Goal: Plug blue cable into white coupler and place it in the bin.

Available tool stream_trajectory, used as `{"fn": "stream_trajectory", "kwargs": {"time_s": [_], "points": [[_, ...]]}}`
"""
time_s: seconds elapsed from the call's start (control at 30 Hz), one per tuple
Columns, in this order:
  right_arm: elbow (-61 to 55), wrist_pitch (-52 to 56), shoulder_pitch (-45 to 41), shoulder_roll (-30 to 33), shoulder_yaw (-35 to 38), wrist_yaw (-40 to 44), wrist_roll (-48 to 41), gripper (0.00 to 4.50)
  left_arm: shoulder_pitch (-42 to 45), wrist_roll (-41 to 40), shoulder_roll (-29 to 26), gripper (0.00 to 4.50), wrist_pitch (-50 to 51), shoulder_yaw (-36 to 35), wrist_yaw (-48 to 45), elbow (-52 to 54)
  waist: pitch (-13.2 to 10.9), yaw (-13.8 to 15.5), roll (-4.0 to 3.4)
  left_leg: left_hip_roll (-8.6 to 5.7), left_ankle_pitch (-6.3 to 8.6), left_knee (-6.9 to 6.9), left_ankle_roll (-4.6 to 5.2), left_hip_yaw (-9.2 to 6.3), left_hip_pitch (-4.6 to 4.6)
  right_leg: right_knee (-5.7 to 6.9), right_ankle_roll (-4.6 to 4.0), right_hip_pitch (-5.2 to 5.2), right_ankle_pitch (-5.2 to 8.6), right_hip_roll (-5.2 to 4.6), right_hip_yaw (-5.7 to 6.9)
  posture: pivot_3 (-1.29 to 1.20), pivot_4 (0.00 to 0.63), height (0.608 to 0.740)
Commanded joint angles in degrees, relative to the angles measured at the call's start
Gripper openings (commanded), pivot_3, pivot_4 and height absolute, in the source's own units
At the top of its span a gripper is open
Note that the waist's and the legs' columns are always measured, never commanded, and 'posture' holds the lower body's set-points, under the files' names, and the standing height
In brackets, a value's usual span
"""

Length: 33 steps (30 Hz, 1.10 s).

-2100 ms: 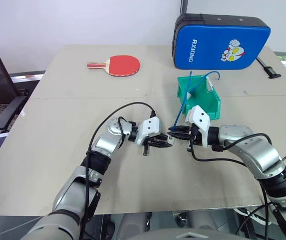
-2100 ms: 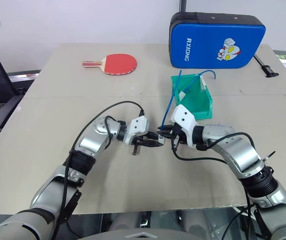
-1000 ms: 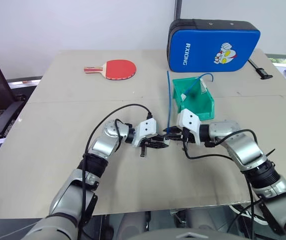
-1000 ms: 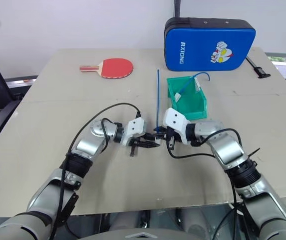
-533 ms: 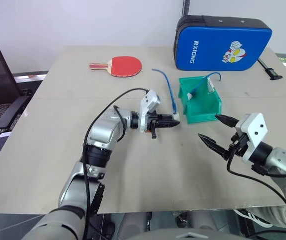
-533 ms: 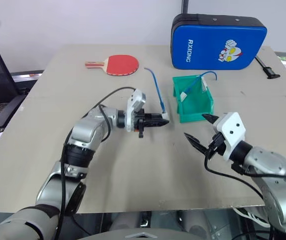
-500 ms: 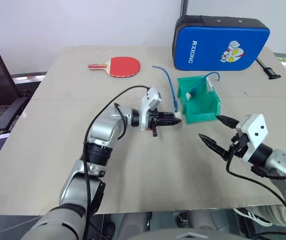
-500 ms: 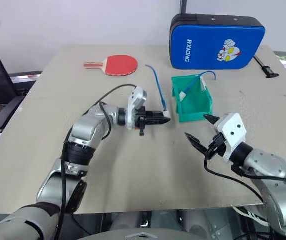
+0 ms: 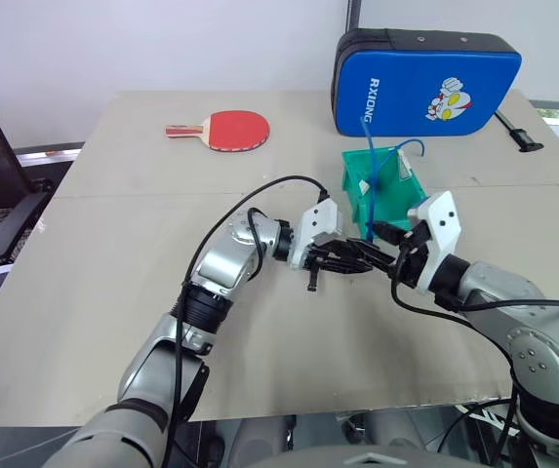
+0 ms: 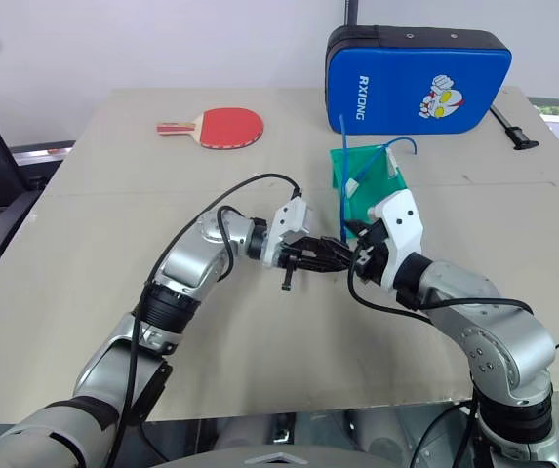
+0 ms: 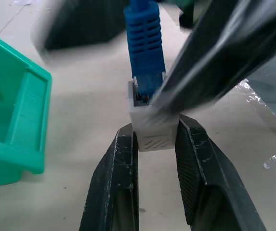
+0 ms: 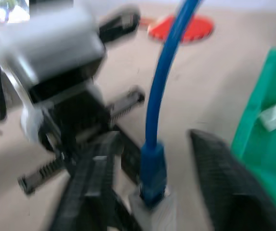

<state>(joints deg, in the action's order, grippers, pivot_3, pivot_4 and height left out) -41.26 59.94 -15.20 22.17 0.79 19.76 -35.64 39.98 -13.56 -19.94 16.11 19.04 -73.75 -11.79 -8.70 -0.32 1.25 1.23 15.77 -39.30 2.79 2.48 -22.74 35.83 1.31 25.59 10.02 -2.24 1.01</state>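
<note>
Blue cable (image 11: 144, 53) sits in the white coupler (image 11: 152, 128); we clamp it with the left gripper (image 11: 155, 144) so the half-open right gripper (image 12: 152, 192) can take it over.

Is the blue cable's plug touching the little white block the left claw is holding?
Touching. The left wrist view shows the blue cable plug seated in the socket of the white coupler, pinched by the left claw.

Head pair overlooks table (image 9: 113, 292), wrist views close (shared coupler (image 11: 150, 127))
</note>
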Motion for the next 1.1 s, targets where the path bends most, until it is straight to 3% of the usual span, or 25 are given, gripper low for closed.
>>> {"fn": "stream_trajectory", "kwargs": {"time_s": [0.03,0.07,0.23,0.4,0.5,0.73,0.93,1.03,1.1], "points": [[-0.6,0.3,-1.4,0.9,1.6,0.8,-2.4,0.27,-0.3,0.2,-0.6,0.47,-1.5,-0.6,0.7,3.6,0.0,0.0,0.0,0.0,0.02,0.0,0.03,0.04,0.0,0.0,0.02,0.01,0.0,0.0,-0.04,0.0,0.15,0.731],[-0.6,0.5,-1.5,1.2,1.9,1.1,-3.0,0.04,-0.6,0.3,-0.7,0.47,-1.5,-0.7,1.0,3.9,0.0,-0.1,0.0,0.01,0.02,0.0,0.03,0.04,0.01,0.0,0.02,0.01,0.01,0.0,-0.04,0.0,0.15,0.731],[0.6,0.4,-2.5,2.6,2.4,1.9,-4.9,0.04,-1.7,-1.6,-0.9,0.47,0.7,-1.7,1.7,5.4,0.0,-0.1,0.0,0.03,0.02,0.0,0.03,0.03,0.04,0.04,0.22,0.01,0.13,0.01,-0.07,0.0,0.15,0.731],[5.3,-0.7,-6.7,4.3,6.9,2.7,-7.0,0.0,-5.3,-5.2,-2.1,2.83,6.8,-6.8,6.4,9.3,0.0,-0.5,-0.01,0.07,0.02,0.0,0.04,0.07,0.09,0.06,0.25,0.01,0.13,0.03,-0.15,0.0,0.15,0.731],[13.4,-1.4,-12.5,6.4,11.4,2.6,-6.8,0.0,-11.3,-10.1,-3.0,4.35,12.3,-12.8,11.5,17.1,0.0,-0.5,-0.01,0.08,0.02,0.0,0.03,0.11,0.13,0.08,0.25,0.01,0.12,0.06,-0.23,0.0,0.15,0.731],[39.2,-4.9,-26.3,11.1,12.6,5.9,-2.1,0.0,-23.9,-15.2,-5.5,4.44,15.7,-20.1,19.3,32.5,-0.1,-0.1,-0.04,0.09,0.02,0.08,0.03,0.17,0.11,0.06,0.01,0.06,-0.01,0.07,-0.29,0.0,0.15,0.731],[67.8,-15.8,-37.9,8.2,2.8,15.0,8.5,0.0,-28.4,-14.6,-6.5,4.44,13.5,-21.8,23.2,35.8,-0.1,-0.6,-0.05,0.04,0.02,0.08,0.03,0.33,0.13,0.03,0.0,0.05,-0.03,0.07,-0.45,0.0,0.15,0.731],[75.8,-20.8,-39.7,7.5,-0.2,18.8,12.9,1.1,-28.8,-14.5,-6.2,4.5,12.6,-21.2,24.4,35.9,0.0,-0.5,-0.02,0.03,0.02,0.08,0.03,0.3,0.2,0.06,0.0,0.01,-0.03,0.1,-0.44,0.0,0.15,0.731],[77.1,-21.7,-40.2,7.7,0.2,20.6,13.2,2.17,-28.8,-14.4,-5.9,4.5,12.3,-20.9,25.1,35.8,0.0,-0.2,-0.03,0.07,0.02,0.09,0.03,0.23,0.14,0.05,-0.01,0.0,-0.03,0.13,-0.36,0.0,0.15,0.731]]}}
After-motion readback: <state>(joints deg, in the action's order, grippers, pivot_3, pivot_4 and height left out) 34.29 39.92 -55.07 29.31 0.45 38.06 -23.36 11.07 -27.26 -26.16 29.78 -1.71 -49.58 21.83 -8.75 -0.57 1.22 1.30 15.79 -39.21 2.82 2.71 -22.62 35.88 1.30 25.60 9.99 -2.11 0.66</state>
